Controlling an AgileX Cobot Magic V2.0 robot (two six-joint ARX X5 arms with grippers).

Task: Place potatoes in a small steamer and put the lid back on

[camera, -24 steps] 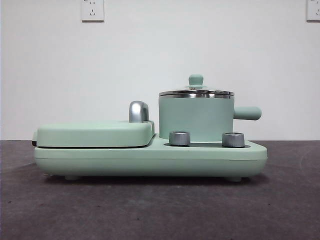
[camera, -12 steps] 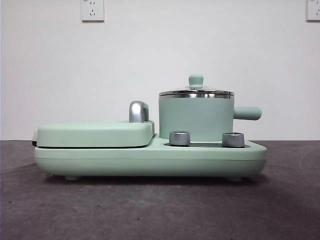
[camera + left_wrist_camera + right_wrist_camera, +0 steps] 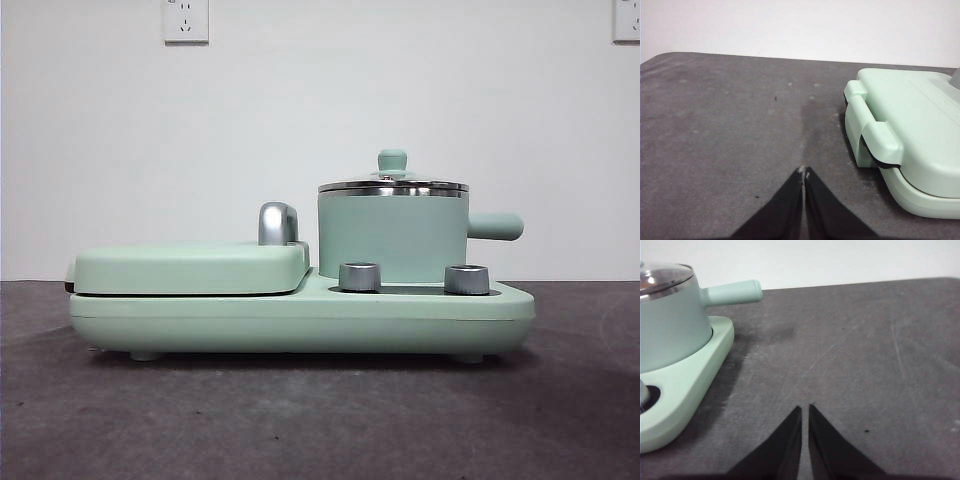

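The small mint-green steamer (image 3: 392,238) stands on the right half of a green cooker base (image 3: 300,315), its stubby handle (image 3: 497,226) pointing right. The glass lid (image 3: 392,184) with its green knob sits on the pot. The pot also shows in the right wrist view (image 3: 670,320). No potato is in view. My left gripper (image 3: 803,173) is shut and empty over the bare table beside the cooker's griddle end. My right gripper (image 3: 805,409) is shut and empty over the table to the pot's handle side. Neither arm shows in the front view.
A flat mint-green griddle cover (image 3: 190,268) lies on the base's left half, with a chrome latch (image 3: 277,222) behind it. Two silver dials (image 3: 360,276) sit at the base's front. The griddle end with its side handle shows in the left wrist view (image 3: 880,145). Dark grey table (image 3: 320,420) all around.
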